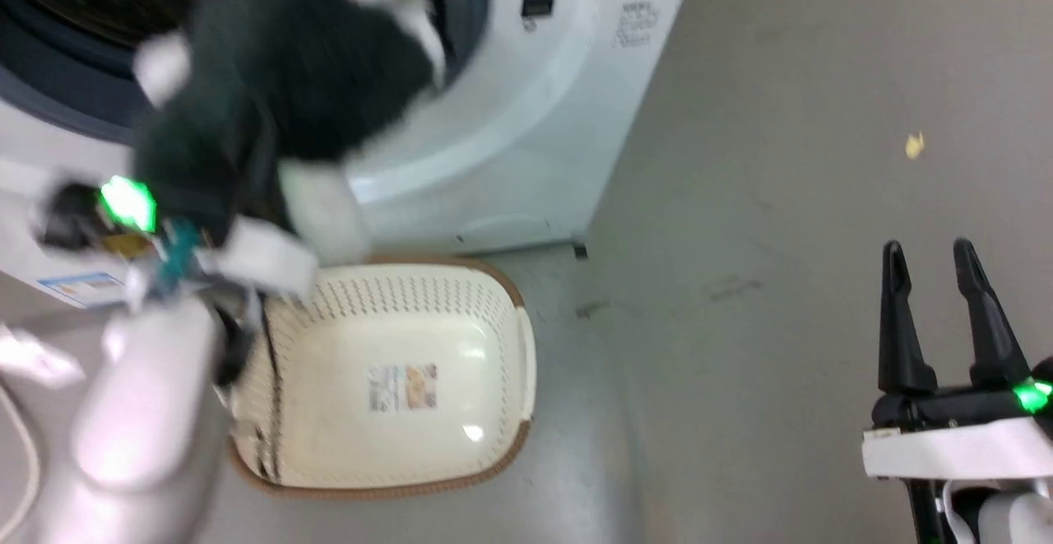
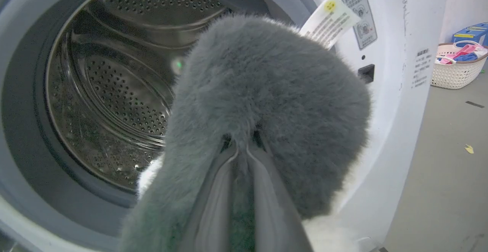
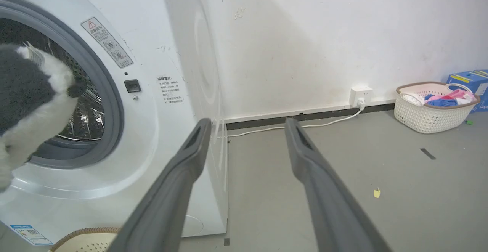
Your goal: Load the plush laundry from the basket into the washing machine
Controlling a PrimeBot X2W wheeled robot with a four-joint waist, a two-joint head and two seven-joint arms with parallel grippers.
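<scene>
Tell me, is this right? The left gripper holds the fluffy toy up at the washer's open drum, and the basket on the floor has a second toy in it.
Not quite. The head view shows the basket with no second toy, just a sticker on its floor. The rest holds: the left gripper grips the plush laundry at the open drum of the washing machine.

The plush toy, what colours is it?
The toy is black with white patches; right wrist view.
</scene>
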